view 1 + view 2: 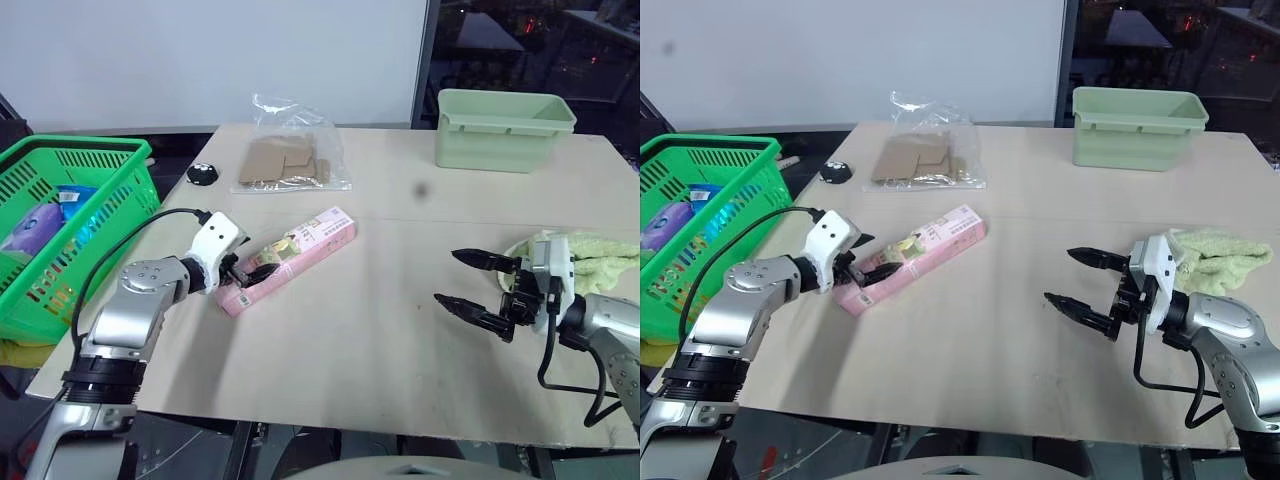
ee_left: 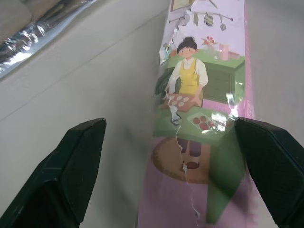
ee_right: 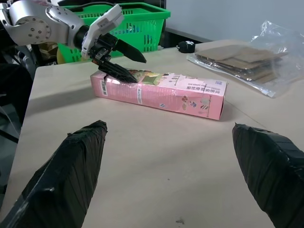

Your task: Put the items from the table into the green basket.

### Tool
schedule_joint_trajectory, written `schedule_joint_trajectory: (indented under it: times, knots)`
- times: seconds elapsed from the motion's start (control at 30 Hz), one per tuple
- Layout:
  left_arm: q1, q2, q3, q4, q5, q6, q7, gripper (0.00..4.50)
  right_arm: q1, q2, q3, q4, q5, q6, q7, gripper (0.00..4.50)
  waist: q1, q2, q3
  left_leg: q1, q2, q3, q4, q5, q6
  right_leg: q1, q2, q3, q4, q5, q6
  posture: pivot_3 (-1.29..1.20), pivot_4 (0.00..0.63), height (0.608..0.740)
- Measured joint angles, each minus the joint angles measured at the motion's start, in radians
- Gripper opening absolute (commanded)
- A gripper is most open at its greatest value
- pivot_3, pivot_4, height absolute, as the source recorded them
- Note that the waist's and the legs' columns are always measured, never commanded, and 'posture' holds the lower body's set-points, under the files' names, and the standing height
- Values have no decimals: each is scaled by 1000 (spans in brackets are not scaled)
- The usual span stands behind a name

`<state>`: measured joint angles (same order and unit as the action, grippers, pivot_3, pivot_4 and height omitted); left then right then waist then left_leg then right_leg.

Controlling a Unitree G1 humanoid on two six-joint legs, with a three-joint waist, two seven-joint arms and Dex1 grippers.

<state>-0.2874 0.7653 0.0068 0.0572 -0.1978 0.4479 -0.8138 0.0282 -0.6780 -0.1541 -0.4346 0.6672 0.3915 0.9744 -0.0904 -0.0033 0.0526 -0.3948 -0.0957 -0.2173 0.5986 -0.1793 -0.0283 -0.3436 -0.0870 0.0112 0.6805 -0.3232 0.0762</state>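
Over the tabletop's right side, the right claw [image 1: 470, 282] hangs spread and empty; toward its left edge the left claw [image 1: 250, 272], fingers apart, straddles the pink carton [image 1: 290, 258]. Carton looks light, stiff, glossy, likely slippery: grip across its narrow width for the basket [image 1: 60, 230]

green basket [image 1: 95, 160] cut off at frame edge, its contents part hidden

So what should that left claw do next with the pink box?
Probably shut on it. The left claw is open, its fingers straddling the near end of the pink carton, which lies flat on the table. Closing looks like the step before lifting it toward the green basket.
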Motion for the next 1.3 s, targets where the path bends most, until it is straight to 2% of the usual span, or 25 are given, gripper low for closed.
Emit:
schedule_joint_trajectory:
  times: [0.4, 0.63, 0.67, 0.9, 0.97, 1.03, 1.17, 1.3]
  knots:
    - [-105, 45, -92, 116, 2, 136, -160, 4477, -7, 10, 21, 0, -1, -5, -1, 4500, -5, 5, -11, 4, 3, 12, 0, -2, 3, 0, 1, 8, 0, -1, 4, -115, 0, 740]
    - [-93, 66, -115, 79, -1, 227, -207, 4477, 6, 17, 21, 0, -1, -10, -5, 4500, -6, 6, -13, 7, 5, 15, 0, -4, 6, 0, 1, 16, 0, -1, 4, -120, 0, 740]
    - [-91, 69, -126, 79, 3, 242, -206, 3982, 6, 18, 21, -1, -1, -11, -5, 4500, -6, 7, -13, 7, 5, 16, 0, -4, 7, 0, 1, 17, 0, -1, 5, -120, 0, 740]
    - [-81, 73, -115, 66, 9, 276, -203, 1281, 9, 18, 21, -1, -1, -14, -6, 4500, -3, 8, -15, 8, 5, 19, 0, -6, 10, 0, 1, 19, -1, -1, 4, -119, 0, 740]
    - [-81, 70, -113, 66, 8, 273, -201, 656, 9, 18, 21, -1, -1, -18, -6, 4500, 0, 9, -16, 8, 5, 19, 0, -6, 10, 1, 1, 19, -1, -1, 5, -119, 0, 740]
    - [-81, 65, -108, 69, 9, 271, -192, 396, 8, 18, 21, -1, -1, -22, -6, 4500, 1, 10, -17, 9, 5, 19, 0, -7, 10, 1, 1, 19, -1, -1, 5, -119, 0, 740]
    - [-69, 17, -70, 83, 8, 213, -159, 379, 7, 18, 21, -1, -2, -25, -3, 4500, 13, 11, -17, 9, 5, 21, 0, -7, 10, 1, 0, 20, -1, 0, 6, -111, 0, 740]
    - [-63, -47, -7, 79, 9, 153, -46, 377, -26, 29, 20, -1, 18, -22, -5, 4500, 32, 4, -13, 7, 6, 19, 1, -6, 9, 1, 0, 18, -1, 1, 7, -93, 0, 740]
